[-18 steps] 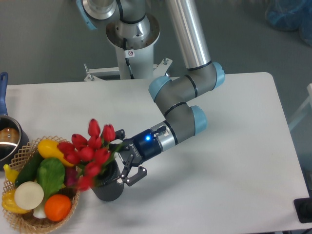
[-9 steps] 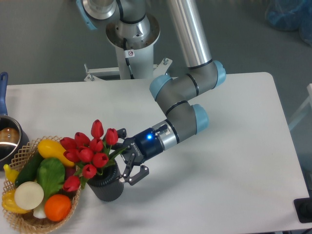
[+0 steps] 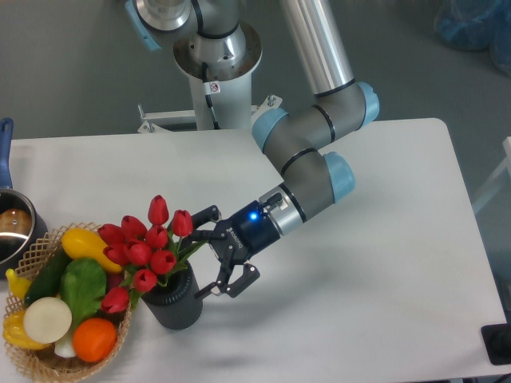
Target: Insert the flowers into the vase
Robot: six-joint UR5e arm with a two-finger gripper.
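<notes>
Flowers (image 3: 145,249) stand in the vase (image 3: 175,302), near-left part of the table (image 3: 383,239). Stems run down into the vase mouth; the bunch leans left and slightly far, so its long axis is tilted rather than upright, with the lowest buds hanging over the rim of the wicker basket (image 3: 32,351).

Gripper (image 3: 219,254) sits just right of the bunch, fingers spread wide, nothing between them. One finger (image 3: 204,215) points toward the upper buds, the other hangs just beside the vase's right rim. A green leaf or stem reaches toward the open jaws; cannot tell if it touches (too small to resolve).

Key relation: the flowers lie left of the gripper, the vase below-left of it. Judgement: insertion looks done, and any withdrawal should go right and up, away from the stems, so the near finger does not catch the rim or drag the leaf.

Materials:
- Buds: smooth, glossy red ovals, artificial-looking; stems and leaves green.
- Vase: short dark cylinder, matte, thick rim; the bunch spreads wider than it, so it is top-heavy toward the left (tipping risk, in my estimate).
- Basket: open weave, holding yellow, green, white and orange produce.
- Metal pot (image 3: 12,231) with blue handle at far-left edge, well apart.
</notes>
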